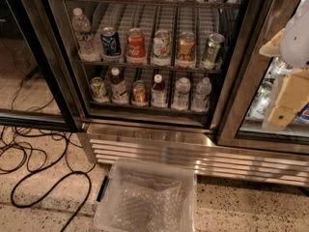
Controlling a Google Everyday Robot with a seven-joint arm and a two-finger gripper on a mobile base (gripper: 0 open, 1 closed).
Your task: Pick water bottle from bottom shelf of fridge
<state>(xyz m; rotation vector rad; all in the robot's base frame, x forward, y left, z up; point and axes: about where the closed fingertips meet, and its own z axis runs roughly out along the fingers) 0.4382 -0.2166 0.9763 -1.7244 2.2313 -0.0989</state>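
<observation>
Black cables (29, 151) loop over the speckled floor at far left; beside them the fridge (231, 86) has its left glass door (29, 62) swung open, racks exposed.

Middle rack, left to right: large clear bottle (82, 30), blue can (111, 41), red can (136, 43), pale can (161, 45), orange can (186, 46), green can (212, 47) tilted to the right.

Bottom shelf (145, 106), left to right: can (99, 88), dark bottle (117, 86) with white cap, second can (139, 92), second dark bottle (158, 91) with white cap, then the water bottle (182, 93), upright, right of centre at the front edge; another small clear bottle (202, 93) stands just beside it at the right end of the row; the two look alike.

Below the shelf is the steel base grille (193, 156); on the floor in front of it sits a clear plastic bin (108, 211) lined with bubble wrap (145, 202).

Right glass door (256, 124) is closed, more drinks dimly behind it.

Gripper (280, 111) hangs at the far right edge in front of that door, cream-coloured under the white arm (297, 37); it is outside the fridge, well apart from the water bottle; fully open, holding nothing.
</observation>
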